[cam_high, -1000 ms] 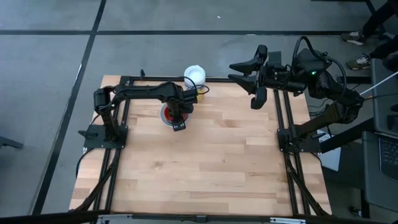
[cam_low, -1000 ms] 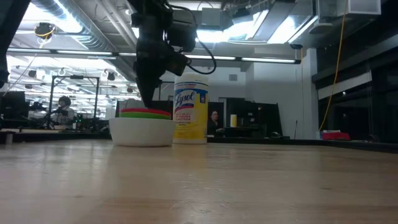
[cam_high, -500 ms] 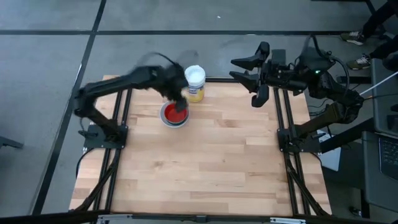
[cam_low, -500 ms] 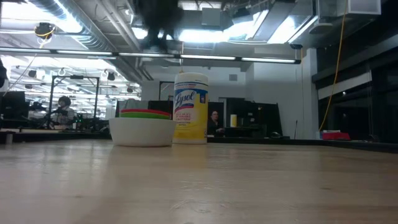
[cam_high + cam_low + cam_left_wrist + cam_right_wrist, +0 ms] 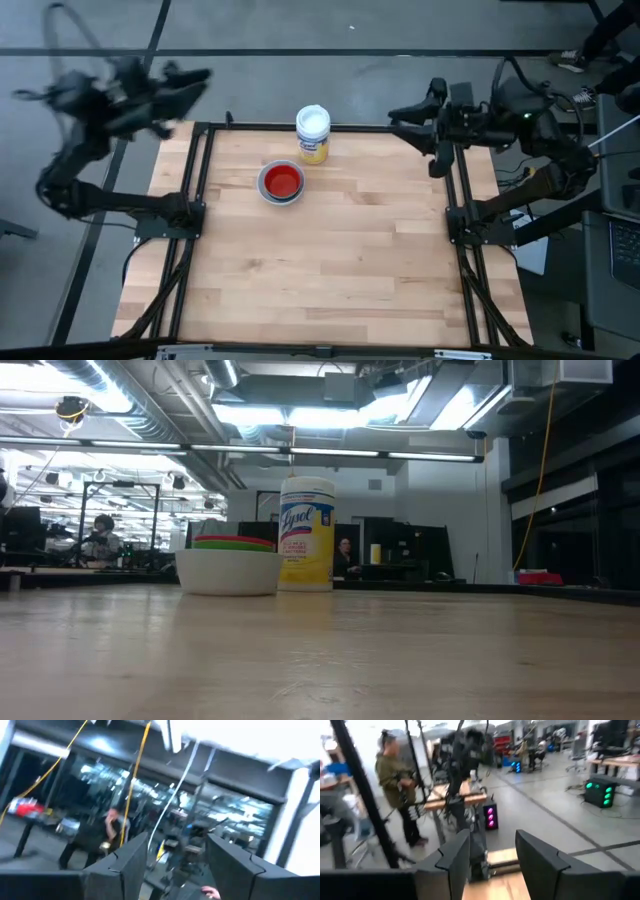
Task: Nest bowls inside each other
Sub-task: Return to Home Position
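The bowls (image 5: 281, 184) stand nested in one stack on the table's far middle, the red one innermost on top. In the low view the white bowl (image 5: 228, 572) rests on the tabletop, with green and red rims (image 5: 234, 542) showing above its edge. My left gripper (image 5: 178, 98) is raised beyond the table's far left corner, open and holding nothing; the left wrist view shows its fingers (image 5: 129, 865) apart over the room. My right gripper (image 5: 412, 128) hovers high over the far right edge, open, with a clear gap between its fingers (image 5: 454, 857).
A yellow wipes jar with a white lid (image 5: 313, 133) stands just behind and to the right of the bowl stack, close to it (image 5: 306, 535). The black frame rails (image 5: 200, 200) run along the table's left and right sides. A person (image 5: 395, 780) stands beyond the table.
My left gripper has risen off the bowl stack and swung fast toward the table's far left corner, tipping from pointing down to about level. The stack has stayed where it was. My right gripper has drawn back a little toward the right edge.
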